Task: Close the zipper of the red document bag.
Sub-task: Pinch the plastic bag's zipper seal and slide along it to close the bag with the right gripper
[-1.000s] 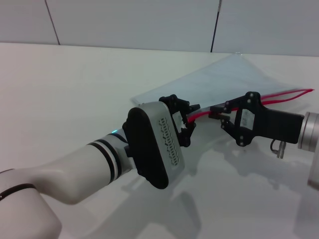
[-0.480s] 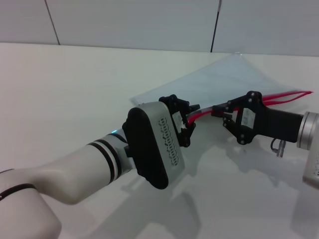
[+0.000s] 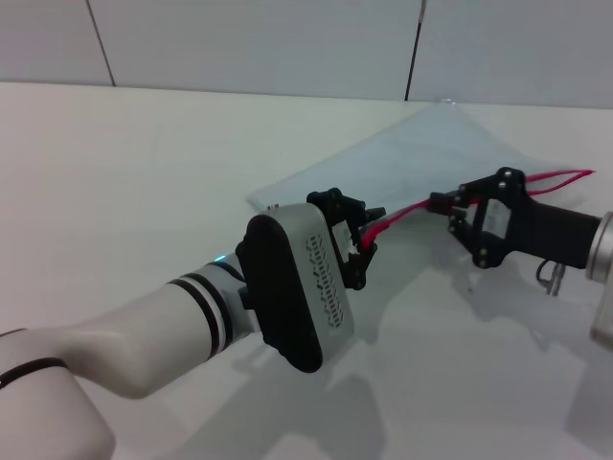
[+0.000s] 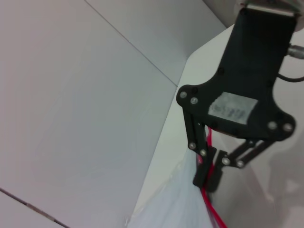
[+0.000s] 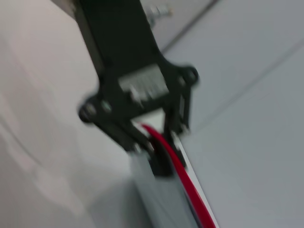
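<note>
The document bag (image 3: 412, 153) lies with its near edge held up off the white table, a pale translucent pouch. Its zipper (image 3: 407, 213), a thin red strip, runs along the near edge and splits into two strands towards the far right. My left gripper (image 3: 362, 240) is shut on the bag's near-left end, right where the red strip begins. My right gripper (image 3: 443, 204) is shut on the zipper a little farther along to the right. The left wrist view shows the right gripper (image 4: 209, 178) pinching the red zipper (image 4: 212, 211) beside the bag (image 4: 173, 211). In the right wrist view, the left gripper (image 5: 159, 161) clamps the zipper (image 5: 190, 199).
The white table (image 3: 124, 182) stretches out on all sides of the bag. A pale panelled wall (image 3: 268, 43) stands behind the table. My left forearm (image 3: 182, 321) crosses the near left of the table.
My right gripper has slid to the right along the red zipper, away from the left gripper. The left gripper has kept its hold at the bag's end.
</note>
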{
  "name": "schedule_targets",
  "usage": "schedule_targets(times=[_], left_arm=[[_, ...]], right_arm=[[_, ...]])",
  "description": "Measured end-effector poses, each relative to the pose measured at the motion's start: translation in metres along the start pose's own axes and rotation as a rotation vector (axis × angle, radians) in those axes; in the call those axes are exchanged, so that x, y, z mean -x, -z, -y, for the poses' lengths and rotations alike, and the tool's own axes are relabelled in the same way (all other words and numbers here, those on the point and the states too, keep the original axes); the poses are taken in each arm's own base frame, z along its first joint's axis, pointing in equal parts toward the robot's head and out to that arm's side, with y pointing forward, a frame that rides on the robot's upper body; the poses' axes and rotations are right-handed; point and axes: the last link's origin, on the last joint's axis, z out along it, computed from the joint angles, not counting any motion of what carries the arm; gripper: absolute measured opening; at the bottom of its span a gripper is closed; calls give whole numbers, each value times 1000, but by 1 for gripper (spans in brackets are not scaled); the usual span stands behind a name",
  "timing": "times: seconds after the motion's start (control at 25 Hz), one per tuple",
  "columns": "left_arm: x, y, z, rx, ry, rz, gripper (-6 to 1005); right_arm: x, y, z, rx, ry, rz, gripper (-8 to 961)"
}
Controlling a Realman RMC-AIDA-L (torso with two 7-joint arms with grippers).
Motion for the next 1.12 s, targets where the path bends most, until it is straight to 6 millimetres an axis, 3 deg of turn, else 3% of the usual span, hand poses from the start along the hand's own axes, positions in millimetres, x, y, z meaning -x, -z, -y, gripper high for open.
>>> schedule_targets(times=[0.76,1.12], left_arm=[[-7,6,-8,28,-31,-36,110],[-6,8,-6,-20,-25,-77,114]], right_arm=[[-63,43,24,-257,-124,-377,23],[-88,62,35,-386,-216,-542,77]])
